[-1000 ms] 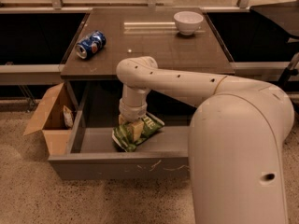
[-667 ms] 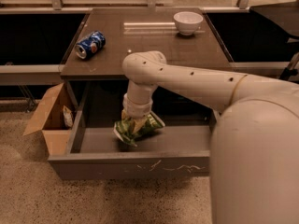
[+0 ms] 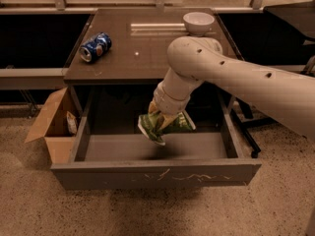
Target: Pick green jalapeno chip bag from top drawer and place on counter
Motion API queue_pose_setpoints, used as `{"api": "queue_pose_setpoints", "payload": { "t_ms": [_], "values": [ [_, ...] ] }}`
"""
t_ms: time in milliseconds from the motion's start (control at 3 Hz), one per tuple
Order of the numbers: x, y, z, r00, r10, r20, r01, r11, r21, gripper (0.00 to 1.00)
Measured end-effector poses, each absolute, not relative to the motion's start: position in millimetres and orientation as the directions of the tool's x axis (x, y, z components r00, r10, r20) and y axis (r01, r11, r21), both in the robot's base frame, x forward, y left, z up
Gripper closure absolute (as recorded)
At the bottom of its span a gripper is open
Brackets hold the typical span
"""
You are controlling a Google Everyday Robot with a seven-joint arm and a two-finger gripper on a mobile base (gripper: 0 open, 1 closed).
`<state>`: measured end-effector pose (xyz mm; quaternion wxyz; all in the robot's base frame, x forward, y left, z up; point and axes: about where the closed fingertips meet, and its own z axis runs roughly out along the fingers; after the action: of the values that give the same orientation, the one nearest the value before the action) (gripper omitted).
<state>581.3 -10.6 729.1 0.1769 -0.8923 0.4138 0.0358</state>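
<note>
The green jalapeno chip bag [image 3: 163, 126] hangs crumpled from my gripper [image 3: 160, 113], lifted above the floor of the open top drawer [image 3: 157, 172]. The gripper is shut on the bag's upper part, and its fingers show below the wrist. The bag's white end band points down and left. My arm reaches in from the right and crosses the front edge of the counter [image 3: 147, 53]. The drawer tray beneath the bag holds nothing else that I can see.
A blue soda can [image 3: 95, 46] lies on its side at the counter's left. A white bowl [image 3: 199, 22] stands at the counter's back right. An open brown cardboard box [image 3: 53, 124] sits on the floor left of the drawer.
The gripper has risen with the chip bag, lifting it off the drawer floor towards the counter's edge. The arm has swung up and to the right.
</note>
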Motion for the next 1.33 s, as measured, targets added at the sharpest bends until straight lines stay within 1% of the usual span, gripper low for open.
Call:
{"api": "queue_pose_setpoints", "payload": {
  "t_ms": [333, 667, 1333],
  "values": [
    [581, -10, 729, 0.656, -0.725, -0.21, -0.751, -0.596, -0.286, 1.0],
    [581, -19, 752, 0.652, -0.733, -0.195, -0.749, -0.583, -0.313, 1.0],
    [591, -58, 856, 0.639, -0.764, -0.096, -0.727, -0.558, -0.399, 1.0]
  ]
}}
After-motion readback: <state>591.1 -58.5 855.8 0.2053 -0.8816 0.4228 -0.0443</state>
